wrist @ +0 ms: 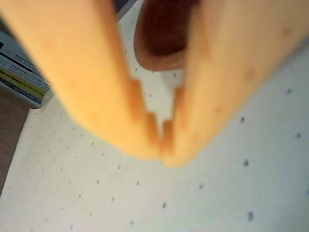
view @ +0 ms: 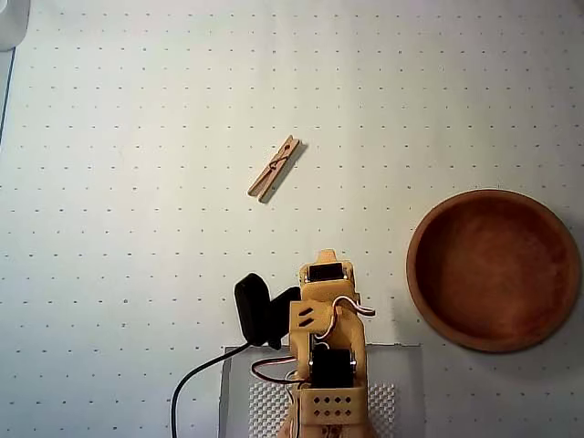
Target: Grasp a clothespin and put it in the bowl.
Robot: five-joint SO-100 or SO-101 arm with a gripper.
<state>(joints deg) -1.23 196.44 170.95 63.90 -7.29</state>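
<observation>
Wrist view: fingers badly blurred, filling most of the frame and cut by the top and side edges; tips closed together. Bowl seen only through the gap, mostly hidden, cut by the top edge. Striped object at left, blurred, cut by the edge, not identifiable. Overhead view: arm cut by the bottom edge, fingertip showing at its front end; cable runs off the bottom; pale object clipped at the top-left corner.
</observation>
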